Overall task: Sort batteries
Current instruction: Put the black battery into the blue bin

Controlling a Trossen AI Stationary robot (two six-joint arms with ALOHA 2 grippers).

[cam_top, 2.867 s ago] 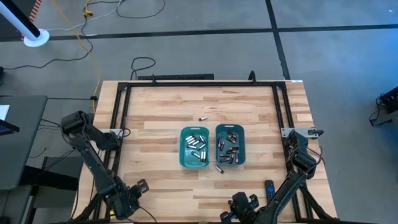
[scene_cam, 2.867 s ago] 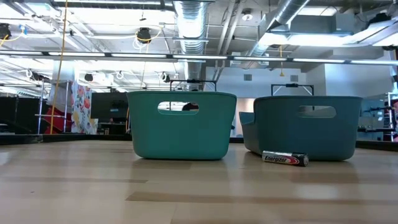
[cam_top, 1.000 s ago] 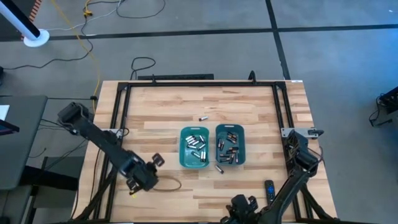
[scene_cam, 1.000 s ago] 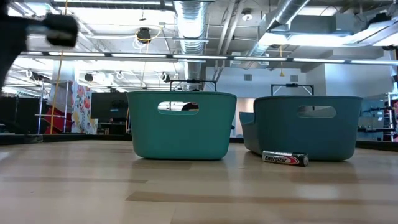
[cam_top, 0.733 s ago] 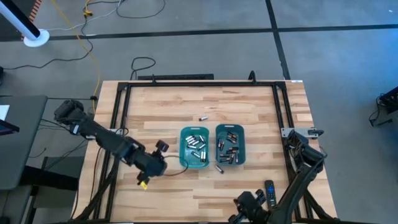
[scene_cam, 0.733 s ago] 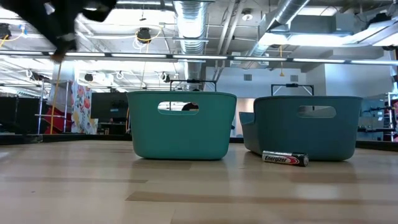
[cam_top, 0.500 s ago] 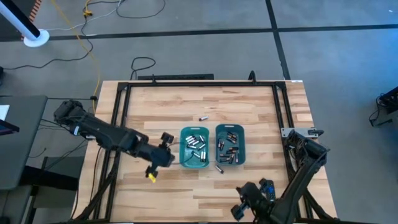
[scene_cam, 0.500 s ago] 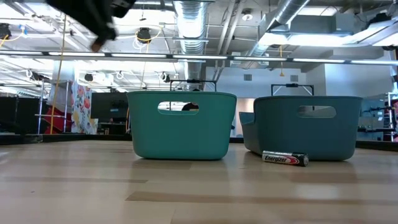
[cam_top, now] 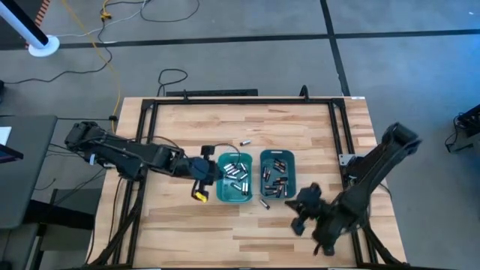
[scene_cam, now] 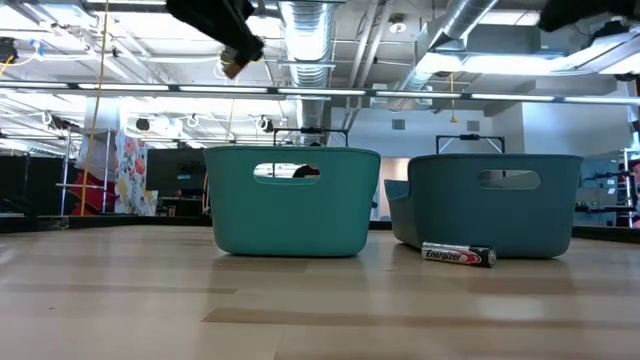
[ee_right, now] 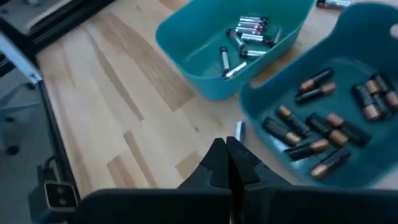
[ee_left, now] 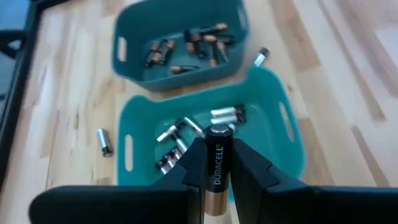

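**Operator:** What is my left gripper doing?

**Observer:** Your left gripper [ee_left: 214, 163] is clamped on a dark Duracell battery [ee_left: 216, 168] with a copper-coloured end, which stands lengthwise between the fingers [ee_left: 194, 163]. Just past the fingertips lies the bin of silvery batteries [ee_left: 281, 146], its cells [ee_left: 227, 114] scattered on its floor. Beyond it, side by side, sits the bin of dark batteries [ee_left: 134, 28]. One loose silvery battery [ee_left: 104, 142] lies on the table [cam_top: 300, 124] off to one side of the jaws, outside the near bin. Another loose battery [ee_left: 261, 56] lies past the jaws, at the gap between the two bins.

**Operator:** And your read on my right one?

**Observer:** Your right gripper [ee_right: 227, 163] has its jaws pressed together with nothing in them. A little ahead of the tips a loose cell [ee_right: 239, 130] rests on the wood, close against the wall of the dark-battery bin. The silvery bin is farther out.
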